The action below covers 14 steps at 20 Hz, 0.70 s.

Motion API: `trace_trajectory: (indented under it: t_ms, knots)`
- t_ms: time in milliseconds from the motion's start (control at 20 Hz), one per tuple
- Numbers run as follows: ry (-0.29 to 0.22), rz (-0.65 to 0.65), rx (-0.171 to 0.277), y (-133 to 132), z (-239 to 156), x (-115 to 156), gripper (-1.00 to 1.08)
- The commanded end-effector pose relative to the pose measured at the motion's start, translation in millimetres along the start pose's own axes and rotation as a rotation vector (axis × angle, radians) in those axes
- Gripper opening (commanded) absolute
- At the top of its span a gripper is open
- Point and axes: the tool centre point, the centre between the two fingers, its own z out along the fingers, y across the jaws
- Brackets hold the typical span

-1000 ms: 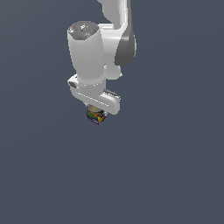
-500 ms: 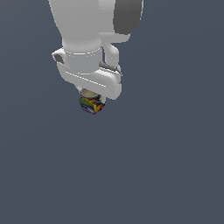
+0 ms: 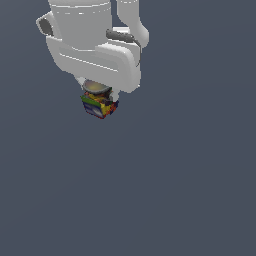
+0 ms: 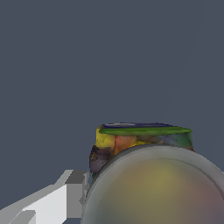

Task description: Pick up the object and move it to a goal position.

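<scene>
The object is a small box with green, yellow, red and blue printed sides and a round dark-rimmed bowl shape on top. It hangs in the air right under the white arm's hand in the exterior view. My gripper is shut on it, with most of the fingers hidden by the hand. In the wrist view the object fills the lower part of the picture, its bowl rim very close to the camera, and one white finger shows beside it.
The white arm fills the upper part of the exterior view, towards the exterior view's left. Around it there is only a plain dark grey-blue ground. No goal marker shows.
The arm with the object in it has come nearer the exterior camera and looms larger. The object has shifted slightly toward the exterior view's left and stays held.
</scene>
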Motion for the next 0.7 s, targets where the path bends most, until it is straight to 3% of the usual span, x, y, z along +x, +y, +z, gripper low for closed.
trace_trajectory:
  t_ms: [0, 650]
  knots:
    - [0.003, 0.0, 0.001, -1.3, -17.6, 3.5, -1.0]
    - [0.003, -0.001, 0.002, -7.0, -76.4, 18.0, -1.0]
